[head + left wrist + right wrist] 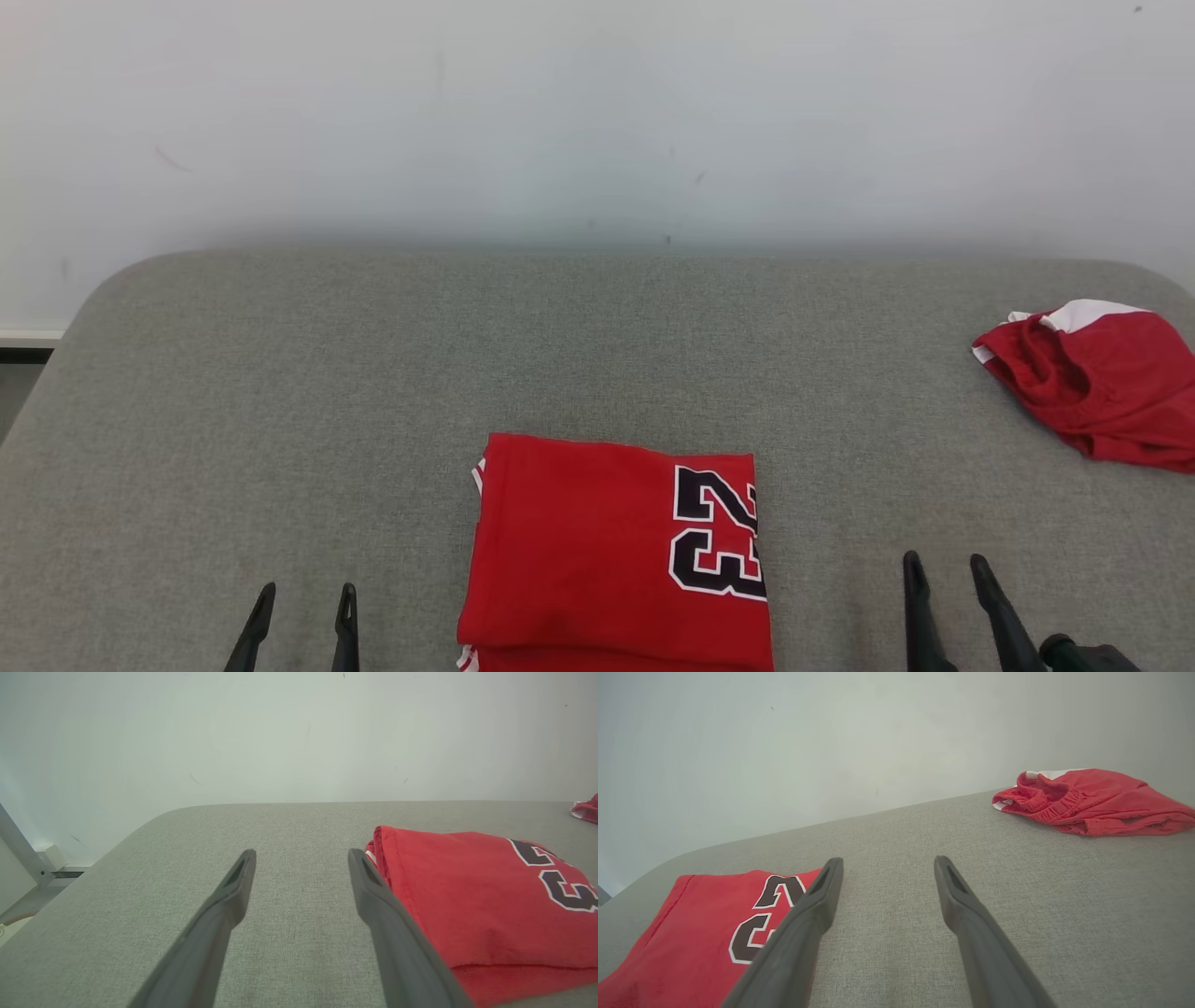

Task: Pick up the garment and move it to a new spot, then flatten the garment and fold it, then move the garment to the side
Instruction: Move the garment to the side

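Inventory of what I see from the remote station, with clock positions read off the head view.

1. Table [373, 392]: grey woven fabric top with rounded far corners. It bears the jersey and the shorts.

2. Jersey [616, 551]: red, folded into a neat rectangle of several layers and lying flat on the table at 6 o'clock, nearest the robot. A black "23" outlined in white sits along its 3 o'clock edge, turned sideways. White trim peeps out at the 9 o'clock edge. Neither gripper touches it.

3. Left gripper [308, 590]: at 7 o'clock, raised over the table and just beside the jersey's 9 o'clock edge, with bare table between them. I see its two dark fingers spread wide apart and nothing between them.

4. Right gripper [944, 558]: at 5 o'clock, on the other side of the jersey and a little farther from it. Its fingers are likewise parted and hold nothing; in the right wrist view I see grey fabric between them.

5. Shorts [1102, 383]: a second red garment with a white panel and a gathered waistband. It lies crumpled at 3 o'clock near the table's edge, well apart from the jersey.

6. Wall [597, 112]: pale, with a few faint scuffs, behind the table at 12 o'clock.
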`<state>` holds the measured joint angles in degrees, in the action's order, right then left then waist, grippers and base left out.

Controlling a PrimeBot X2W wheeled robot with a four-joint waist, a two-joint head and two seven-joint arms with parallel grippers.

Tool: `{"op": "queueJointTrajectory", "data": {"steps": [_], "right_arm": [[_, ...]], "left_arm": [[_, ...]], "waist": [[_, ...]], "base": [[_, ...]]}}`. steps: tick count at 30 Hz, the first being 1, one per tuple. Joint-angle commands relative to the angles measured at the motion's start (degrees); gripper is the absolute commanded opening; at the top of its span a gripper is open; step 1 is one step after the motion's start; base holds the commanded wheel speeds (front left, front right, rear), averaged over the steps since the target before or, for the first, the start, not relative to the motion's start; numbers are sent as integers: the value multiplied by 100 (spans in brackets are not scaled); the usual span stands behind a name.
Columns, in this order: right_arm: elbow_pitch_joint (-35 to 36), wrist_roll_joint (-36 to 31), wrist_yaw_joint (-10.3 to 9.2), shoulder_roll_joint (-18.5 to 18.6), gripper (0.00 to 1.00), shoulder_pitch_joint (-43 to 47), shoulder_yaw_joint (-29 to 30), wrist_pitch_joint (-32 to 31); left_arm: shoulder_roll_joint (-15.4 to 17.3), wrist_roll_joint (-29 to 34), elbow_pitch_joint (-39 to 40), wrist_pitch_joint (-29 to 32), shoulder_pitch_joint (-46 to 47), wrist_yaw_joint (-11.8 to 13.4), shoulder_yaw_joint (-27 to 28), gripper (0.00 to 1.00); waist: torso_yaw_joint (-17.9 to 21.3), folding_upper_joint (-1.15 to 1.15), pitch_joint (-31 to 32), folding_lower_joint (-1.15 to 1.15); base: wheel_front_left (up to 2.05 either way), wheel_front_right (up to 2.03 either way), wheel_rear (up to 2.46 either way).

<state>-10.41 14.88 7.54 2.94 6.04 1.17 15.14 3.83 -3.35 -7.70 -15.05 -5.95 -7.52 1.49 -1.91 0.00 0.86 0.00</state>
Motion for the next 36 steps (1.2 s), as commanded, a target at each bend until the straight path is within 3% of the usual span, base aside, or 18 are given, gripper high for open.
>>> {"op": "queueJointTrajectory", "data": {"steps": [1,9,21,26,34,35,36], "right_arm": [[-62,-18,-12,-14,100,-68,-92,-3],[-769,35,-12,-8,100,-766,-519,-4],[-3743,306,-12,-7,100,-2591,-1225,-92],[-4668,719,-12,-4,100,-2992,-1578,-183],[-5396,1507,-11,-14,100,-3177,-2273,-261],[-5421,1622,-11,-16,52,-3186,-2349,-253],[-5456,1693,-11,-18,31,-3189,-2423,-249]], "left_arm": [[-4,26,25,-12,-41,6,-8,100],[-15,11,16,-12,30,7,-50,100],[-26,-42,-109,-12,142,7,-214,100],[-16,-73,-171,-12,144,7,-281,100],[64,-104,-202,-12,229,7,-331,100],[71,-108,-205,-12,233,7,-327,100],[76,-112,-211,-12,237,7,-319,100]], "waist": [[-15,0,-2,0],[-89,0,-52,0],[-380,0,-107,0],[-484,0,-103,0],[-579,0,-86,0],[-582,0,-85,0],[-582,0,-83,0]], "base": [[0,0,0],[0,0,0],[0,0,0],[0,0,0],[0,0,0],[0,0,0],[0,0,0]]}}
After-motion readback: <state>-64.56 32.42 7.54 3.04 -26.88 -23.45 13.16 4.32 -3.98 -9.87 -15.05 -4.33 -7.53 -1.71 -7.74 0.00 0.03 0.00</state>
